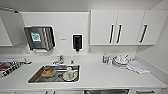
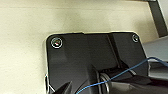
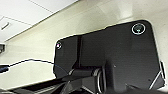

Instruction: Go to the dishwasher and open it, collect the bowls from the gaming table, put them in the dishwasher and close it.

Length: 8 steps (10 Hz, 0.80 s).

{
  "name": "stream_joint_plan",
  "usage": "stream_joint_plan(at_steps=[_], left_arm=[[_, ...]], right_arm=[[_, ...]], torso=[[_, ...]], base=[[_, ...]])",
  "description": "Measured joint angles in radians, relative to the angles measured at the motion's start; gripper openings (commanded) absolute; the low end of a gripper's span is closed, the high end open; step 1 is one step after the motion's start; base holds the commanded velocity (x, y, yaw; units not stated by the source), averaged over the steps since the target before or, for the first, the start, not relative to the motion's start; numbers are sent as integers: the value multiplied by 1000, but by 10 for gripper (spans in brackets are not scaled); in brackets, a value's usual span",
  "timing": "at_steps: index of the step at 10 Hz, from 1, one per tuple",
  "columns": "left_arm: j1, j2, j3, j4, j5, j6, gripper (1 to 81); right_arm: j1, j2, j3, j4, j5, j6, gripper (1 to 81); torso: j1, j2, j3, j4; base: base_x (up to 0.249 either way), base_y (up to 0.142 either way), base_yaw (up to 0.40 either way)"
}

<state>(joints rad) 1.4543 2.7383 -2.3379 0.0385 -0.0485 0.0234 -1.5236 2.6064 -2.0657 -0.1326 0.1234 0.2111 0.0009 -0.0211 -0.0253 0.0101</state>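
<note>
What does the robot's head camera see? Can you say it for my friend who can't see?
A white kitchen counter with a steel sink holding dirty dishes. A tap stands behind it, and white cupboards, a towel dispenser and a soap dispenser hang on the wall.

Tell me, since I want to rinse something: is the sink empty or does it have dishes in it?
It has dishes in it. The sink holds a white cup and a brownish bowl.

I saw a white countertop and white cabinets with black handles, a steel-grey sink, a black dispenser and a dish rack with things in it at left.
</note>
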Motion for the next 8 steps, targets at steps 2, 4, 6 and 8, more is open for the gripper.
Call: stream_joint_plan(at_steps=[2,4,6,8], left_arm=[[6,-83,87,0,-71,0,811],[6,-166,183,0,-95,0,811],[6,-261,310,0,-107,-1,811],[3,-374,440,0,-114,0,811]], right_arm=[[0,-41,79,0,0,3,811],[3,-103,179,0,-4,6,811],[13,-206,300,1,-8,6,811],[22,-306,403,1,-8,6,811]], torso=[[0,0,0,0],[2,-5,0,0],[30,-51,-2,0],[65,-109,-37,0]], base=[[0,0,0],[0,0,0],[0,0,0],[0,0,0]])
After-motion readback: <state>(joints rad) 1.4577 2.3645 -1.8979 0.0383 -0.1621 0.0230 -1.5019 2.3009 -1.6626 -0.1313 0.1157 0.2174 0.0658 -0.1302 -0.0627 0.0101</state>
